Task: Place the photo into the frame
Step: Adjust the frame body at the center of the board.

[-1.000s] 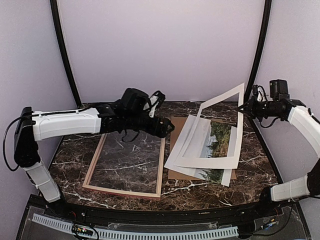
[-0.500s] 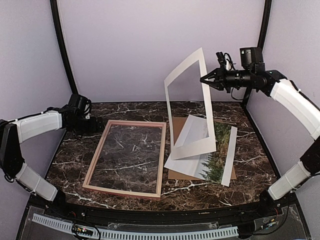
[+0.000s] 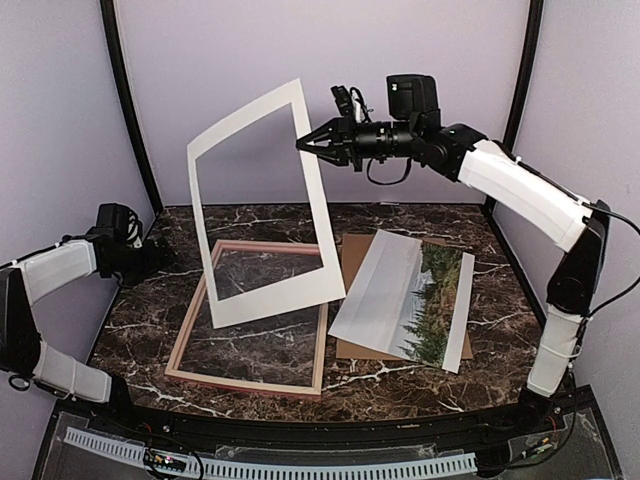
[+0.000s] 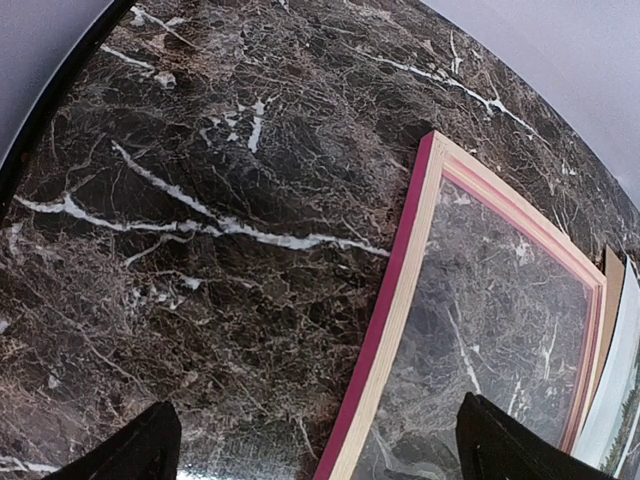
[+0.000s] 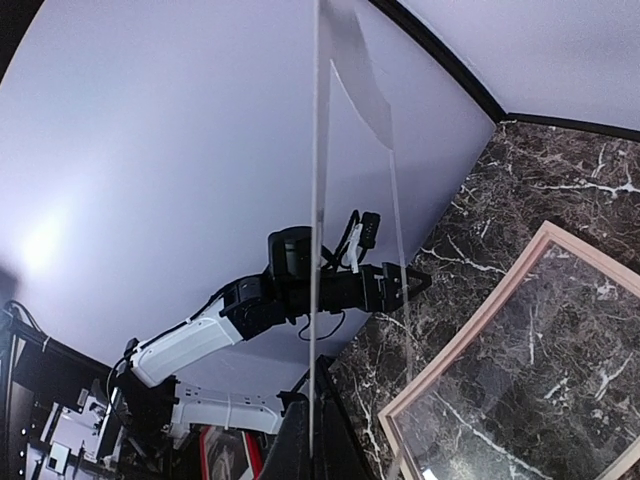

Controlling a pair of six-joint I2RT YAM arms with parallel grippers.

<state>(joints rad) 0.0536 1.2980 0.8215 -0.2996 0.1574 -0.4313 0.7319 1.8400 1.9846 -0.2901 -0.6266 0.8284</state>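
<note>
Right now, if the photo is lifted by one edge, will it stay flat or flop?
Probably flops: the photo looks like thin paper, though it now lies flat, picture side up. Likely light, so a push may slide it across the brown cardboard beneath.

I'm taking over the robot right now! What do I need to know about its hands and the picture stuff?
Left gripper: open, empty, low over the table by the frame's left side.
Right gripper: shut on the white mat border, holding it tilted in the air above the frame.
Frame: flat on the table, tan back up, no photo in it.
Photo: uncovered, on the brown backing board, right of the frame.
Left to do: probably put the mat down, then put the photo into the frame.
</note>
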